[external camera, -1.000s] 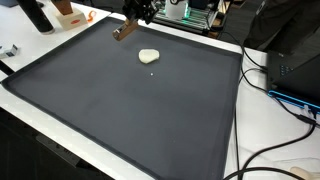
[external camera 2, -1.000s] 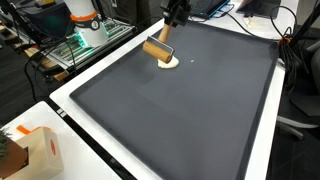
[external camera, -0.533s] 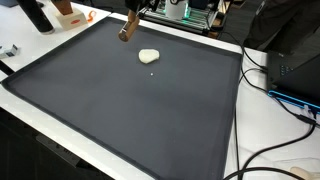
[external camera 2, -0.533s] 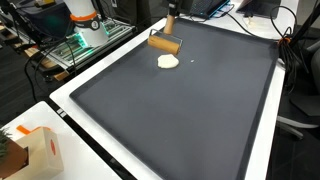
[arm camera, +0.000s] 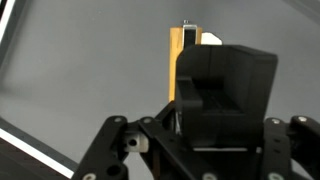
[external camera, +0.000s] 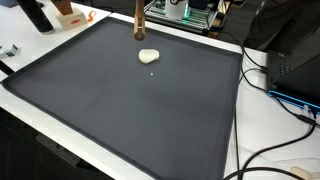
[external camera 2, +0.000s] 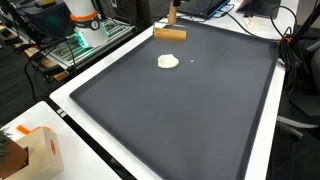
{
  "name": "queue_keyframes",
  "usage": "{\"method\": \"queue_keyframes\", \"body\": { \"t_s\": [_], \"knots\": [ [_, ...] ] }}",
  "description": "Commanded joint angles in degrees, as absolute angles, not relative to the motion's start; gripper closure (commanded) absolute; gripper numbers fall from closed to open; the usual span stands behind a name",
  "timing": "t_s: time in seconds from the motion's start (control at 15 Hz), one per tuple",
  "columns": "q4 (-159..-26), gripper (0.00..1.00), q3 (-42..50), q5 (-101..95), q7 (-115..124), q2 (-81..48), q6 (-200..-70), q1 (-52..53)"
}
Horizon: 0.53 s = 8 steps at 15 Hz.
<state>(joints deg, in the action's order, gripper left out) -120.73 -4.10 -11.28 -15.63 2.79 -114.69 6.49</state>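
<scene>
Near edge first: small brown cardboard box on the front corner of the white table in an exterior view; black cables trailing off the table's side in an exterior view; next the big dark-grey rubbery mat, covering most of the tabletop; further in, toward the far side, the small pale flat lump of dough-like stuff lies on the mat, clear in both exterior views; beyond that, by the mat's far edge, the tan wooden cylinder-shaped roller, apart from the lump & looking lifted off the mat; barrel approx. level, thin handle running straight up out of shot; wrist view now: black Robotiq gripper clamped onto a black block on the handle, fingers tight vs. the block, roller hanging below it over the mat.
</scene>
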Motion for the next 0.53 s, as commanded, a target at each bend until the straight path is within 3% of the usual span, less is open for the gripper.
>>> {"method": "queue_keyframes", "body": {
  "t_s": [0.0, 0.13, 0.2, 0.47],
  "knots": [
    [-120.7, 0.56, -4.3, -9.9, -18.1, 3.1, -114.6, 5.9],
    [-120.8, 0.56, -4.1, -9.1, -20.0, 3.6, -114.6, 5.8],
    [-120.8, 0.81, -4.1, -9.1, -20.3, 3.6, -114.6, 5.8],
    [-123.6, 0.81, -4.4, -3.3, -34.7, 4.0, -122.5, 6.7]
  ]
}}
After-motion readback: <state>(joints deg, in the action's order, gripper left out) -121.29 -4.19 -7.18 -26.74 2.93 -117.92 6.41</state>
